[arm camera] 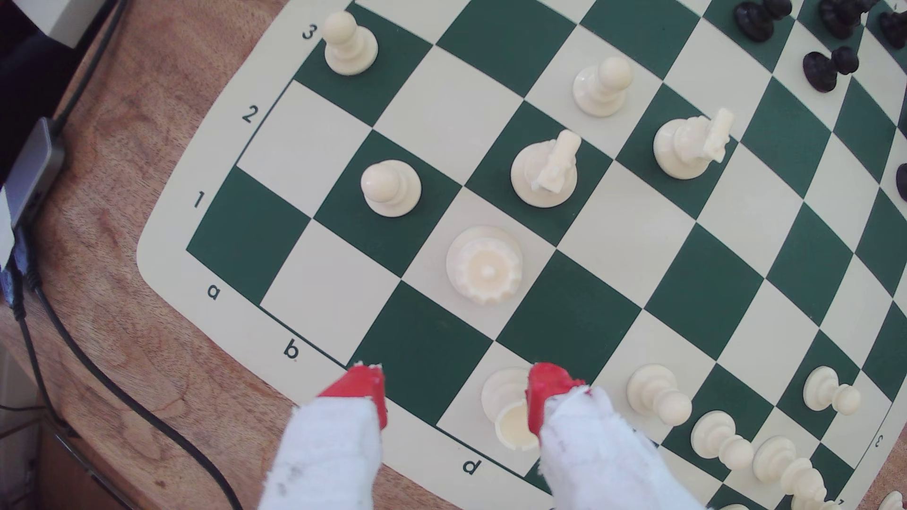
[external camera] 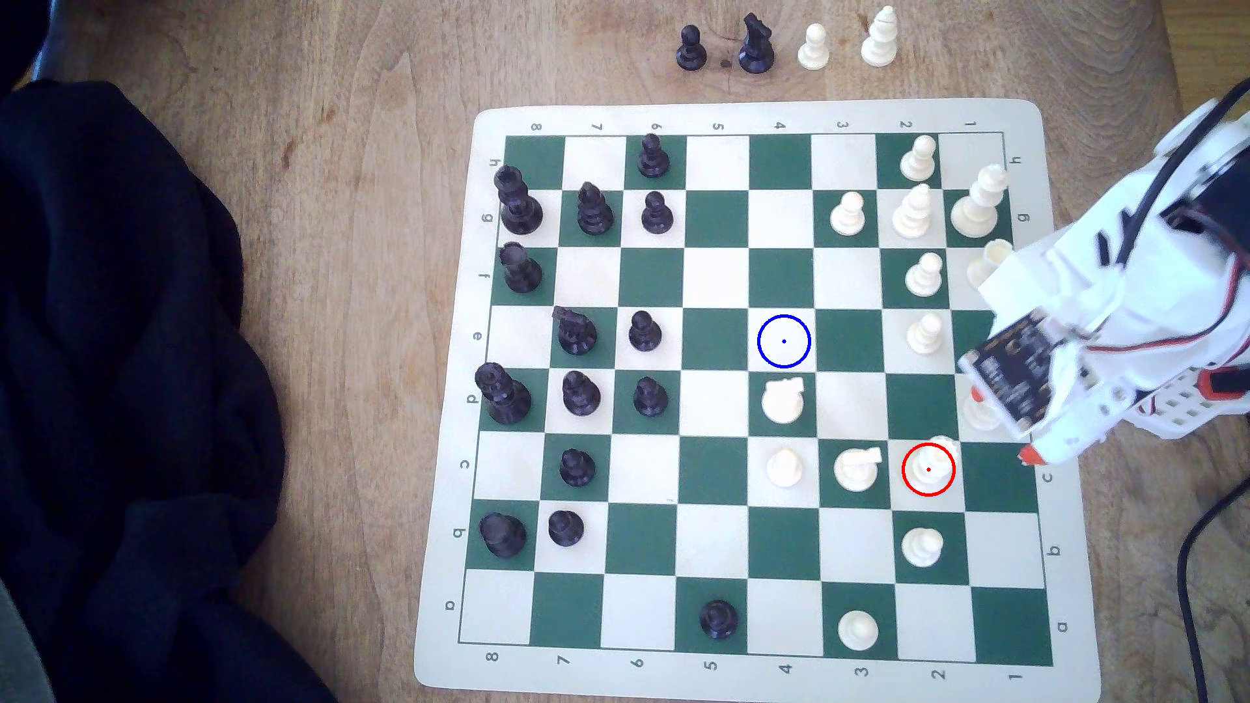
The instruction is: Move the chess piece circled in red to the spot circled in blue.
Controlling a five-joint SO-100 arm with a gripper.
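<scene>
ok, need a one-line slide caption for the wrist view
Open red-tipped gripper hovers over the board edge, short of the crowned white chess piece it must move.

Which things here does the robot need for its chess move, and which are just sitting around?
Needed: red-ringed white piece, blue-ringed square, open gripper.
Just lying about: four pieces off the board, black cloth, black cable.
</scene>
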